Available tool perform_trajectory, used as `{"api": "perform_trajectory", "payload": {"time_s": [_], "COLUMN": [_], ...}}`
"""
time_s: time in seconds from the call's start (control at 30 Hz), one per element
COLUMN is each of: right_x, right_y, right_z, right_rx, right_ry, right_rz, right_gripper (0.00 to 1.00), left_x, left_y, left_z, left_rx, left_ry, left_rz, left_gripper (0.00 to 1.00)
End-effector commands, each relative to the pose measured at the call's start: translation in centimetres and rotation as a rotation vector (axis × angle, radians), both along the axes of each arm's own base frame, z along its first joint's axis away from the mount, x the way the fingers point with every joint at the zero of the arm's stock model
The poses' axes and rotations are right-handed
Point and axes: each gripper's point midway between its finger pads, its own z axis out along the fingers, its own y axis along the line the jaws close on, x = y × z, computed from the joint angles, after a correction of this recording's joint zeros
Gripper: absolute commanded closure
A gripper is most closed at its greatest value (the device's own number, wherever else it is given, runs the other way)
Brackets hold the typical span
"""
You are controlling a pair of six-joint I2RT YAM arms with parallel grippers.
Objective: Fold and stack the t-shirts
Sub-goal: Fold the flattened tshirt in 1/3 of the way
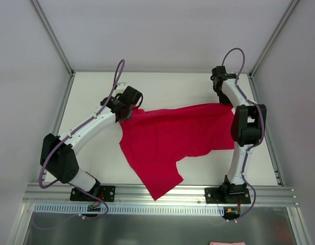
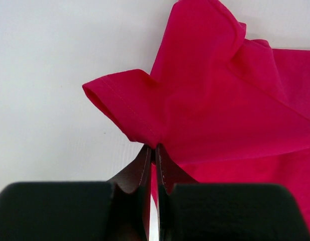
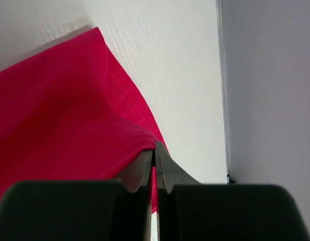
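One crimson-red t-shirt (image 1: pixel 173 138) lies spread across the white table, stretched between the two arms, with one corner hanging over the front rail. My left gripper (image 1: pixel 128 113) is shut on the shirt's left edge beside a short sleeve (image 2: pixel 125 103); fabric is pinched between its fingers (image 2: pixel 155 150). Over at the shirt's right edge, by the hem corner (image 3: pixel 122 95), my right gripper (image 1: pixel 228 104) is shut too, with cloth (image 3: pixel 69 125) clamped in its jaws (image 3: pixel 155 146).
A metal rail (image 1: pixel 162 193) runs along the near table edge. White enclosure walls stand at the back and both sides; the right wall (image 3: pixel 270 90) is close to my right gripper. A pink scrap (image 1: pixel 228 243) shows at the bottom edge.
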Motion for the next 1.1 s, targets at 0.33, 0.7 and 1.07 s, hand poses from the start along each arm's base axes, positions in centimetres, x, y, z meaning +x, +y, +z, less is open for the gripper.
{"api": "perform_trajectory", "payload": {"time_s": [0.33,0.7,1.07], "right_x": [-0.1,2.3,1.0], "right_y": [1.8,2.3,6.0], "right_z": [2.5,11.2,10.0], "right_rx": [0.133,0.173,0.444], "right_ry": [-0.092,-0.333,-0.276], "right_rz": [0.045,0.084,0.092], "right_gripper": [0.39,0.52,0.99], "left_x": [-0.6,2.2,5.1], "left_y": [-1.8,-3.8,-6.5], "left_z": [-1.0,2.0,-0.8], "left_rx": [-0.045,-0.069,-0.069], "left_ry": [0.061,-0.009,0.032], "left_rz": [-0.079,-0.14,-0.182], "left_gripper": [0.43,0.15,0.16]}}
